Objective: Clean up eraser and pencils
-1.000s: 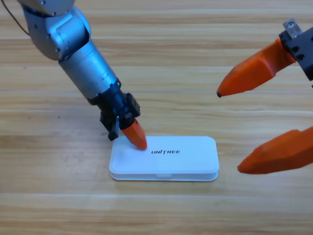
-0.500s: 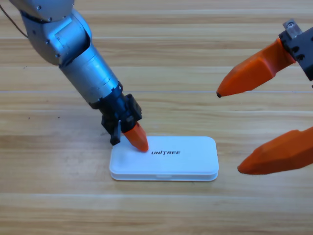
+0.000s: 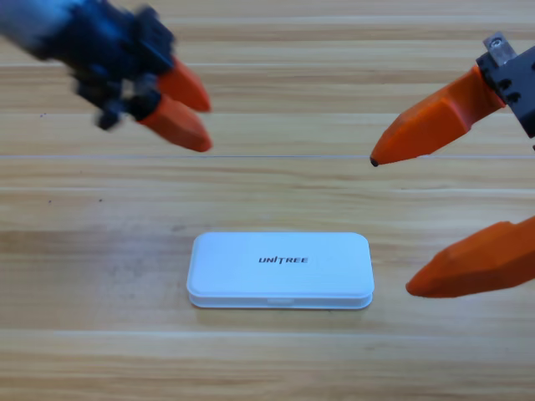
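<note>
**Grippers off the shut case, contents hidden**

Left gripper (image 3: 199, 124) up near the top-left corner, blurred, over bare wood and well apart from the case; two orange jaws visible with a narrow gap at the tips, slightly parted, gripping nothing. Arm behind it mostly cut off by the picture's edge. Right gripper (image 3: 391, 224) large at the right edge, body cut off, jaws spread wide, empty, lower tip just right of the case. White case (image 3: 280, 270) flat on the wooden table (image 3: 267, 359) at centre, lid closed, lettering on top. Eraser and pencils nowhere visible; whether inside the case, impossible to tell.
</note>
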Controlling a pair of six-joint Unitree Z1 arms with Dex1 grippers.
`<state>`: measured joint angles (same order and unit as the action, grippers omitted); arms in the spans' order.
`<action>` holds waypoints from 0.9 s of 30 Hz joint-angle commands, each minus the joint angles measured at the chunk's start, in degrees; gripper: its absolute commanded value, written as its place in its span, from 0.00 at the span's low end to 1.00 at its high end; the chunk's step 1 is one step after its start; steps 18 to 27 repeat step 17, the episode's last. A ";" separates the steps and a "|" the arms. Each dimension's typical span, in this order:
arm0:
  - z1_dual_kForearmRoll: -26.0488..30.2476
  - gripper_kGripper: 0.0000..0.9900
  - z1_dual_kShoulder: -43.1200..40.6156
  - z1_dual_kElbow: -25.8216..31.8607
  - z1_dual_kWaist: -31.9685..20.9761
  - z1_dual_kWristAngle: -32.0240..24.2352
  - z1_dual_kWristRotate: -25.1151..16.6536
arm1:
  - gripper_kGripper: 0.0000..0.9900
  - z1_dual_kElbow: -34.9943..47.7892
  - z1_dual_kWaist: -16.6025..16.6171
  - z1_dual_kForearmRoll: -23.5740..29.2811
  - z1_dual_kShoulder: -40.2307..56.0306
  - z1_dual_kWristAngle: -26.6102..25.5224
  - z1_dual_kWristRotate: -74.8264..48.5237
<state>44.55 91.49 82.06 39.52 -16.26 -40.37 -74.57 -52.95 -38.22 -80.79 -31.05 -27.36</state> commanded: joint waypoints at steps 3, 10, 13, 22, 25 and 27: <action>-0.08 1.00 -12.12 -10.87 7.94 0.71 1.17 | 0.96 1.62 1.28 1.57 -0.60 -1.12 0.29; -1.58 1.00 -14.93 -13.77 8.20 1.32 4.24 | 0.96 1.62 1.28 1.57 -0.60 -1.12 0.29; -1.58 1.00 -15.64 -13.77 8.20 1.59 4.77 | 0.96 1.62 1.28 1.57 -0.60 -1.12 0.29; -1.58 1.00 -16.25 -13.86 8.20 1.67 5.83 | 0.96 1.62 1.28 1.57 -0.60 -1.12 0.29; -1.58 1.00 -16.25 -13.86 8.20 1.67 5.83 | 0.96 1.62 1.28 1.57 -0.60 -1.12 0.29; -1.58 1.00 -16.25 -13.86 8.20 1.67 5.83 | 0.96 1.62 1.28 1.57 -0.60 -1.12 0.29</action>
